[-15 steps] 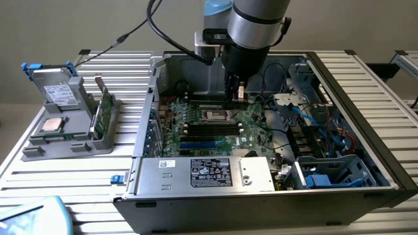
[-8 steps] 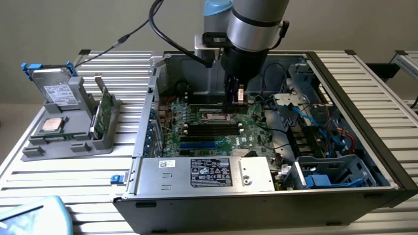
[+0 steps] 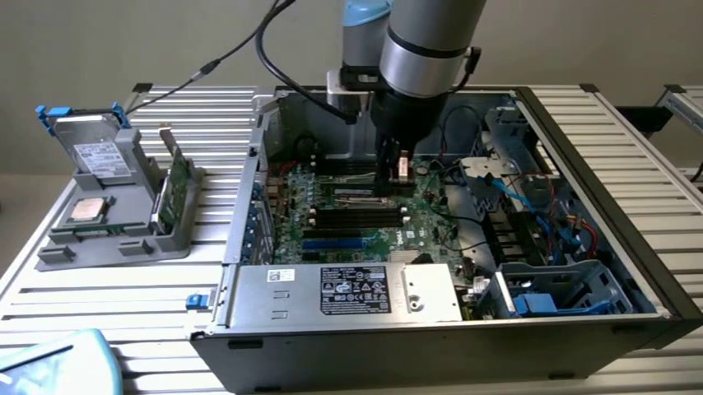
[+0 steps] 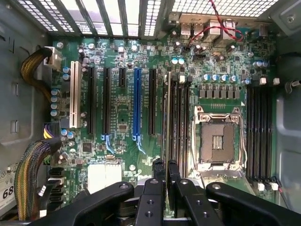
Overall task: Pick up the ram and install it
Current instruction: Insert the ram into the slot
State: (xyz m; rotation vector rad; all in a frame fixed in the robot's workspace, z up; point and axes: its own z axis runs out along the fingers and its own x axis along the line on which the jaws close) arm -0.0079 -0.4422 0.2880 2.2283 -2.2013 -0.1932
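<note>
One gripper point(image 4: 166, 167) clamping the ram point(image 4: 168, 108) (edge-on), above memory slots point(image 4: 181, 122), label point(image 4: 7, 190) reading "68"

Part of ram point(image 4: 168, 117) behind gripper point(image 4: 166, 165)

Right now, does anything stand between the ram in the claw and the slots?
Nothing visible does. The claw holds the ram edge-on right by the black slots beside the socket; nothing lies across them.

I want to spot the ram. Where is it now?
The ram is gripped in the hand inside the computer case, near the exterior view's middle, standing edge-on over the black memory slots beside the empty processor socket.
</note>
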